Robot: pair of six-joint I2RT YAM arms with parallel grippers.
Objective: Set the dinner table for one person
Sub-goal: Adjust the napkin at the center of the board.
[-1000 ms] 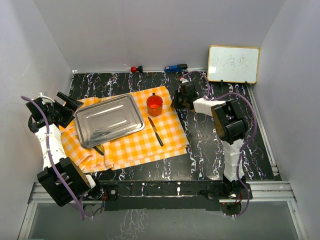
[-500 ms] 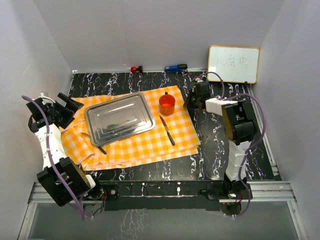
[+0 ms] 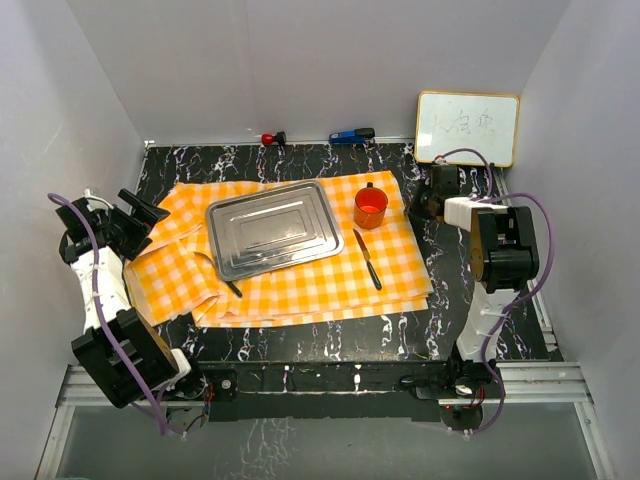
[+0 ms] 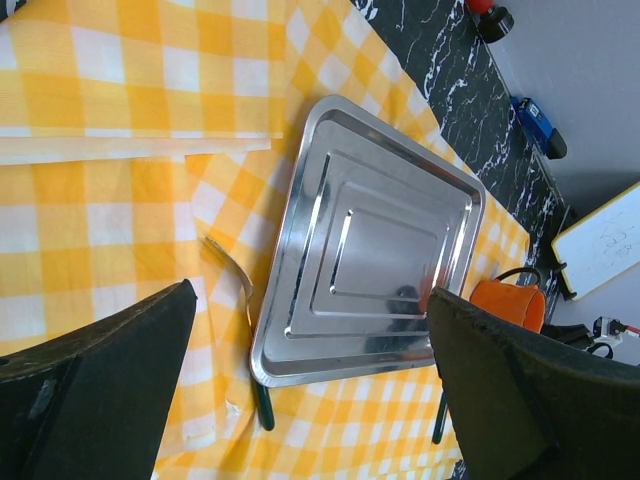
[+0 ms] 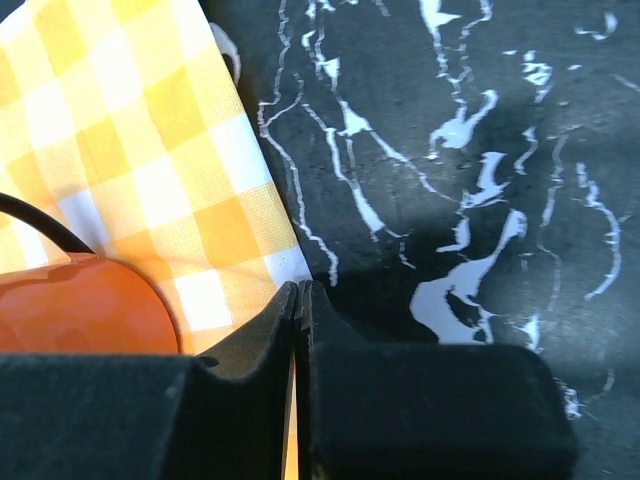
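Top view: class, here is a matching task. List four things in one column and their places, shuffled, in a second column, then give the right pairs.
Things
1. tray
2. mug
3. knife
4. whiteboard

Places
A. off the cloth, at the table's far right corner
B. on the cloth, just right of the tray's far right corner
C. on the cloth, nearer the arms than the mug
D. middle of the cloth

Pairs: 1-D, 2-B, 3-C, 4-A

Two black-and-white arms (image 3: 100, 290), looping purple cables (image 3: 547, 255), chunky black fingers (image 4: 100, 380)
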